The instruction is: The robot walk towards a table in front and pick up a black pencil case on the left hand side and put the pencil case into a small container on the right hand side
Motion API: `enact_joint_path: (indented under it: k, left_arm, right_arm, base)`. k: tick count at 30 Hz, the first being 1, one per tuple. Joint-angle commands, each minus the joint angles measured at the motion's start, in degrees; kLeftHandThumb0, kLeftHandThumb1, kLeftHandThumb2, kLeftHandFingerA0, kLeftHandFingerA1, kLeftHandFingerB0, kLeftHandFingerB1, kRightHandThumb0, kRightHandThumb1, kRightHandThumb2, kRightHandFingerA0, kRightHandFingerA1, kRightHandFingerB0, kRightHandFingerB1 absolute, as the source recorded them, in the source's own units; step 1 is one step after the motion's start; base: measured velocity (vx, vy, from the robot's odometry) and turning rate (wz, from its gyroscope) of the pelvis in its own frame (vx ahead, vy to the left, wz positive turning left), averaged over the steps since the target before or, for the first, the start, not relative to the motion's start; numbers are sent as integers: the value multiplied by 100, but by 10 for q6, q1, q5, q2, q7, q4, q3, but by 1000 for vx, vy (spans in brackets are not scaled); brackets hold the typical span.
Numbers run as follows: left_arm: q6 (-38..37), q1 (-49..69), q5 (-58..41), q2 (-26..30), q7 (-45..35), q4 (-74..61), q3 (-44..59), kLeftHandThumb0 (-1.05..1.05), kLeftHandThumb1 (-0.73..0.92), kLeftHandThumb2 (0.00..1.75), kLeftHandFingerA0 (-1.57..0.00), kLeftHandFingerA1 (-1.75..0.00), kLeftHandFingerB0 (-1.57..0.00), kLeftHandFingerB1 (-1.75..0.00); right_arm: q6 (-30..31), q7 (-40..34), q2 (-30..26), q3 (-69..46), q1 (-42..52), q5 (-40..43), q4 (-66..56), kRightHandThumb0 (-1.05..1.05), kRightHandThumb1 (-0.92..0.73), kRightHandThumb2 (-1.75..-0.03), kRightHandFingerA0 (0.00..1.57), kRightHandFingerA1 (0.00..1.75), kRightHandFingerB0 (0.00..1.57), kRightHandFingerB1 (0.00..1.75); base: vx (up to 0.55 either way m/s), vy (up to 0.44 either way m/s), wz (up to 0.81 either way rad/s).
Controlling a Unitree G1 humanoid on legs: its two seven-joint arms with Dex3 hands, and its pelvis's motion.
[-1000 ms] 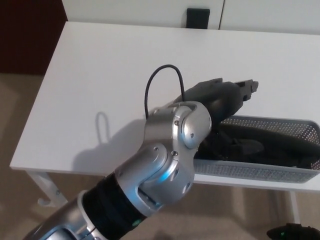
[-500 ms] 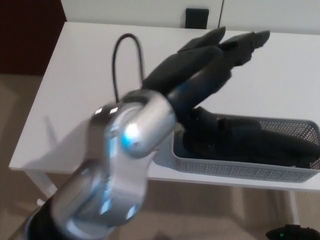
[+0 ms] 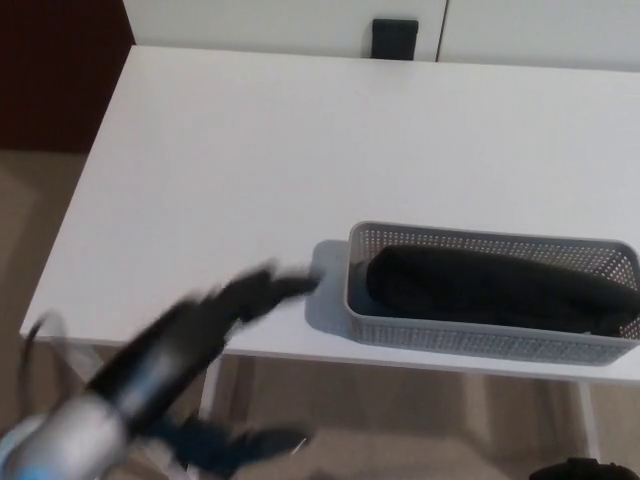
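One pencil case in the basket, robot hand blurred at the table's edge

At the lower left, the robot's left arm [image 3: 150, 360] reaches up from the bottom corner, silver near the camera and black farther along. It is smeared by motion. The left robot hand [image 3: 255, 295] sits over the front edge of the white table [image 3: 300, 150], just left of the basket and apart from it. Nothing shows in its grasp, but the blur is too strong to tell whether it is released or clenched.

Right of the hand, a grey mesh basket [image 3: 352, 290] stands on the near right part of the table, close to the front edge. The black pencil case [image 3: 490, 285] lies lengthwise inside it and fills most of its length. Beyond the table's far edge, a small black object [image 3: 395, 38] sits against the pale wall.
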Motion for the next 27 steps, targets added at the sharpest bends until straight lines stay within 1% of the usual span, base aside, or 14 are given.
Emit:
enact_joint_path:
  k: [1,11,12,13,15,16,17,18,20,21,23,24,25,27]
  left_arm:
    - [-443,565,-287,66,-311,84,418,-77,54,58,-23,-34,-25,-29]
    - [-394,494,-213,125,-220,210,316,-70,56,58,-27,-34,-29,-30]
    - [-347,426,-183,124,-176,263,269,-62,55,56,-21,-36,-28,-30]
    - [-341,401,-173,120,-155,286,257,-65,46,76,-14,-45,-19,-40]
    - [-306,326,-119,103,-64,354,220,-71,46,83,-4,-34,-8,-34]
    - [-278,273,-84,88,-2,402,200,-71,46,83,-4,-34,-8,-34]
    - [-273,224,-86,69,35,458,203,-65,58,59,-7,-30,-12,-25]
    - [-274,176,-81,49,89,530,208,-69,45,81,-5,-35,-9,-33]
    - [-292,122,-74,34,162,635,219,-69,47,82,-5,-39,-9,-35]
    - [-334,85,-67,35,226,732,228,-36,42,98,-1,-52,0,-49]
    - [-371,55,-37,47,304,824,213,-37,42,99,-1,-51,0,-50]
    - [-317,35,40,78,367,905,143,-82,75,64,-10,-43,-10,-28]
    - [-321,34,35,82,360,923,144,-81,57,99,0,-47,-8,-32]
    - [-344,32,-8,72,333,938,174,-84,59,100,-8,-50,0,-24]
  right_arm:
    - [-13,-28,-21,7,48,-17,33,-27,-65,-59,70,55,56,47]
    - [-30,-28,-24,-2,71,-7,32,-26,-65,-59,68,55,57,48]
    - [-27,-30,-23,-1,74,-7,30,-26,-64,-59,68,54,57,47]
    - [-29,-31,-21,-1,76,-7,30,-26,-64,-59,68,54,57,47]
    - [-36,-35,-19,-1,82,-7,26,-26,-65,-59,66,54,56,47]
    - [-39,-38,-18,-2,84,-6,24,-26,-65,-59,66,54,56,47]
    - [-38,-41,-15,-4,81,-4,22,-26,-65,-59,66,54,55,46]
    - [-38,-44,-13,-4,85,-4,20,-26,-65,-59,66,55,55,46]
    - [-41,-49,-7,-4,94,-3,18,-25,-65,-59,66,55,55,46]
    - [-43,-55,1,-4,102,-2,18,-24,-65,-59,65,55,54,46]
    - [-46,-60,5,-7,106,0,19,-24,-66,-59,65,56,54,46]
    - [-49,-60,4,-12,107,5,24,-26,-65,-59,66,59,55,47]
    - [-51,-61,-1,-12,112,4,23,-27,-65,-59,66,60,54,47]
    - [-54,-62,-9,-11,118,1,22,-27,-66,-59,67,59,54,47]
  base:
    - [0,0,0]
    - [0,0,0]
    - [0,0,0]
    - [0,0,0]
    - [0,0,0]
    - [0,0,0]
    - [0,0,0]
    - [0,0,0]
    - [0,0,0]
    - [0,0,0]
    - [0,0,0]
    - [0,0,0]
    - [0,0,0]
    - [0,0,0]
